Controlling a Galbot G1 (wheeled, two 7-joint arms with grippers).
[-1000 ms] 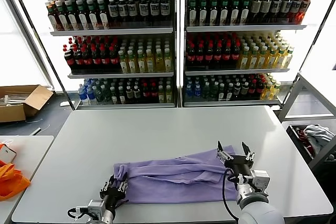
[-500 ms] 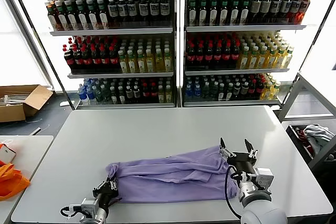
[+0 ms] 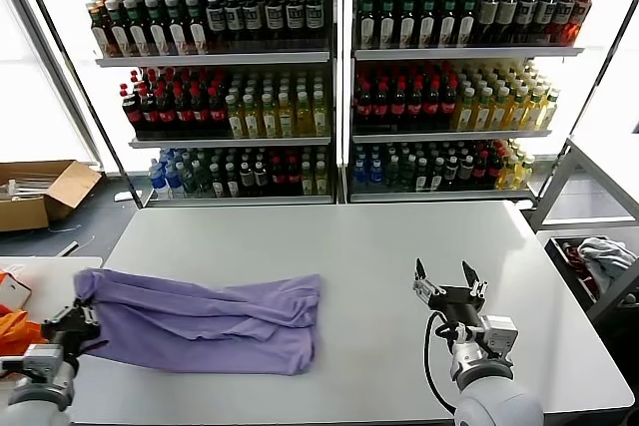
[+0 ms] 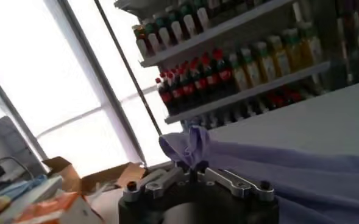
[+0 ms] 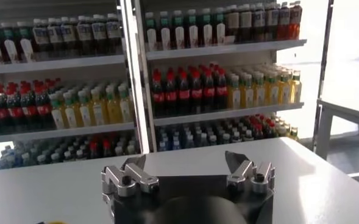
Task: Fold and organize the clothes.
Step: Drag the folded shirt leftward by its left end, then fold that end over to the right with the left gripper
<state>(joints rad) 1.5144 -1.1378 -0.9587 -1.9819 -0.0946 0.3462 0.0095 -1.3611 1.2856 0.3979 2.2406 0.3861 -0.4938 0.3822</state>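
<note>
**A:** What does the head view show?

**B:** A brown cardboard box (image 3: pixel 40 192) sits open on the floor at far left; its contents are unclear. At far right, a dark bin (image 3: pixel 589 276) holds pale crumpled cloth. Tall metal shelves (image 3: pixel 334 77) behind are packed with rows of bottled drinks. The lavender short-sleeved cotton T-shirt (image 3: pixel 205 321) lies bunched across the left part of the pale grey table (image 3: pixel 349 246), one end reaching its left edge.

**A:** And the grippers?

**B:** The left gripper (image 3: pixel 75 324) pinches that end. The right gripper (image 3: pixel 447 284) hovers with fingers spread, holding nothing, well apart from the shirt.

**A:** The left wrist view?

**B:** The claw is clamped on a knot of lavender fabric (image 4: pixel 188 146).

**A:** The right wrist view?

**B:** Spread fingers (image 5: pixel 188 173) above bare tabletop.
</note>
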